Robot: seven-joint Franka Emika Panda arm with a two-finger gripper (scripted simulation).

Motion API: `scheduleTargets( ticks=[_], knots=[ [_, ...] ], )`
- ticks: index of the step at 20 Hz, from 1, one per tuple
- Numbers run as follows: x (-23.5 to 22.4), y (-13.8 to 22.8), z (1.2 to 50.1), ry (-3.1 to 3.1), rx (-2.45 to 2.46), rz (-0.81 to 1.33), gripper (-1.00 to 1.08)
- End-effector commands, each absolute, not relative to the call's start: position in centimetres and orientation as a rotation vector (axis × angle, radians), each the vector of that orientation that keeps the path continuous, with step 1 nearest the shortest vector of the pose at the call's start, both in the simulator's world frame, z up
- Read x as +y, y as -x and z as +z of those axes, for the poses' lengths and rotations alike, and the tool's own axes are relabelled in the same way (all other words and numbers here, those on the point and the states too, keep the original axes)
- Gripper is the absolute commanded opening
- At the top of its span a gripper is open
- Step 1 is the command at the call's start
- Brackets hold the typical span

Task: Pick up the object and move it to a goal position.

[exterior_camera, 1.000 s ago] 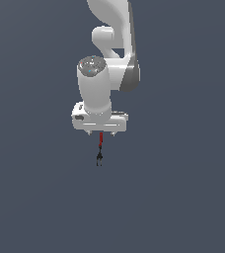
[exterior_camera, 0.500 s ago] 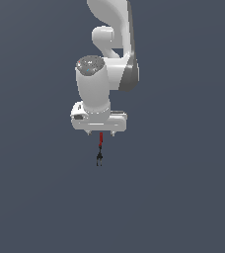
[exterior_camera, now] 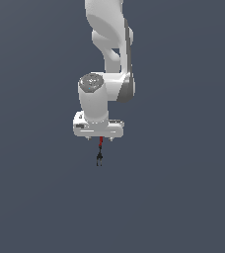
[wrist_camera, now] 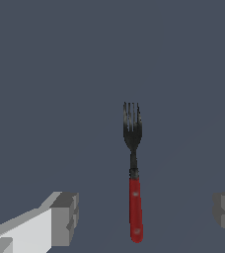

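Over the last second the white arm (exterior_camera: pixel 107 94) had swung its upper links round and sunk a little, bringing the gripper (exterior_camera: pixel 100 140) slightly lower over the same spot. Its jaws stood wide apart and held nothing, the two fingers (wrist_camera: pixel 65 217) well clear on either side of the red handle. The object (wrist_camera: pixel 133 188), a small fork with dark tines, had not moved and lay just under the gripper, so the grasp was likely near but not yet made.
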State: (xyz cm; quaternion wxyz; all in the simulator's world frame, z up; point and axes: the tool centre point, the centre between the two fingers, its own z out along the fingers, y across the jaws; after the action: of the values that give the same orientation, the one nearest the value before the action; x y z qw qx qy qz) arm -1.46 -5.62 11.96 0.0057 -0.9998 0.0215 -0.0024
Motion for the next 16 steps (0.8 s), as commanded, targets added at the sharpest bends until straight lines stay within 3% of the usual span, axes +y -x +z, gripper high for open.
scheduleTargets(
  ticks=[1, 8, 16],
  knots=[
    [-5.9, 1.9, 10.0, 3.134, 0.053, -0.005, 1.0],
    [-6.4, 2.8, 6.4, 3.14, 0.024, -0.001, 1.0],
    [-6.5, 3.0, 5.6, 3.141, 0.02, 0.002, 1.0]
  ],
)
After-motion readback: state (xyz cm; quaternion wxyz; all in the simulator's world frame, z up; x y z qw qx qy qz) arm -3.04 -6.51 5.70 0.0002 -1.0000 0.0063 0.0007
